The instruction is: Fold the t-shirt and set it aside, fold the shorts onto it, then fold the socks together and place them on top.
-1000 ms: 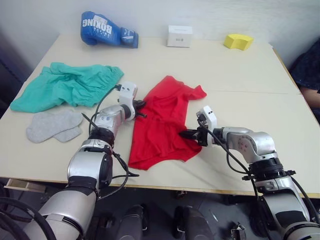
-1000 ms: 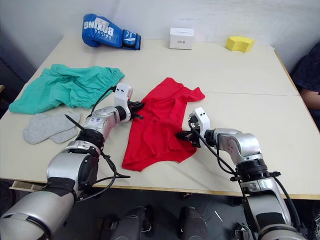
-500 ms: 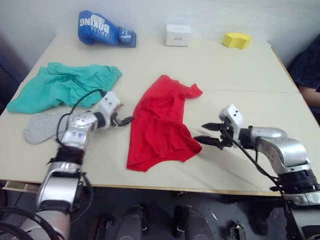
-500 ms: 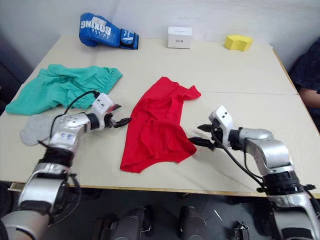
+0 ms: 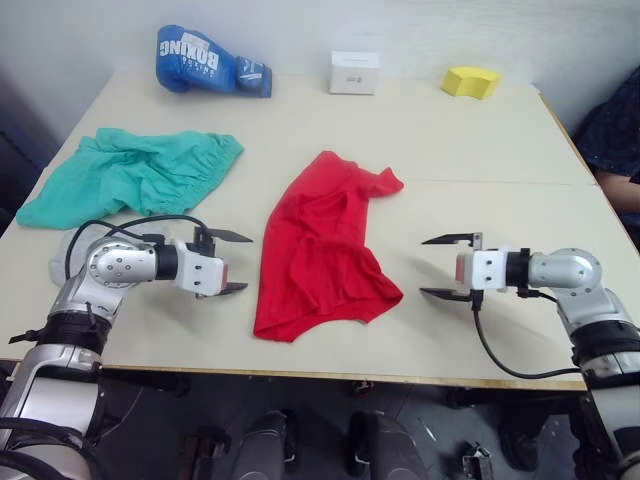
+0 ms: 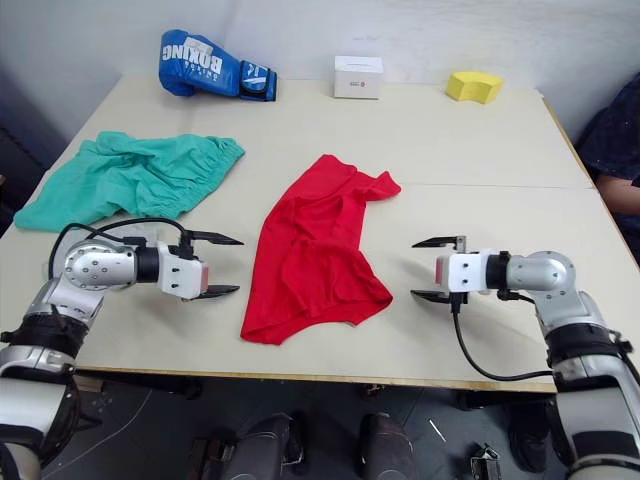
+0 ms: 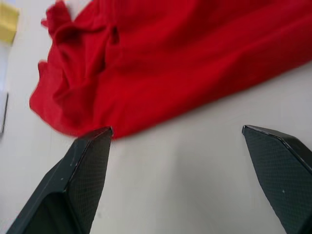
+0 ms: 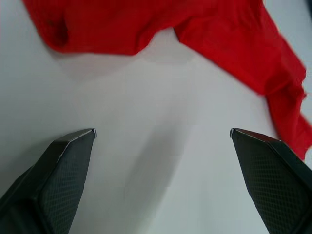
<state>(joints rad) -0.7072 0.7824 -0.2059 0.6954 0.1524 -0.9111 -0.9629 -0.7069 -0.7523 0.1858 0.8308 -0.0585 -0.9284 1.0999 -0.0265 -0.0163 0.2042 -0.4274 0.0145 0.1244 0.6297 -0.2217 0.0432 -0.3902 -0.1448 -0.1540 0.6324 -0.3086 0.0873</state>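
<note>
From the left eye view I see my left gripper [image 5: 231,262] hovering low over the table [image 5: 450,140] with its fingers spread wide and empty, tips aimed at the t-shirt [image 5: 322,245], which lies crumpled just beyond them. My right gripper [image 5: 447,266] faces it from the opposite side, likewise spread and holding nothing, a short gap from the shirt's near edge. The shorts [image 5: 135,172] lie bunched behind and outboard of my left gripper; the socks [image 5: 72,241] sit beside that arm, mostly hidden by it, so I can't tell how they lie. A blue boxing glove [image 5: 208,60], a white box [image 5: 354,72] and a yellow block [image 5: 471,81] line the far edge, well apart from both grippers. The right eye view shows the same layout, the red cloth between the two open claws. In the left wrist view both fingers [image 7: 85,168] frame bare tabletop, the shirt's edge close to one tip. In the right wrist view the fingers [image 8: 68,161] stand equally wide, red fabric lying clear ahead of them.
</note>
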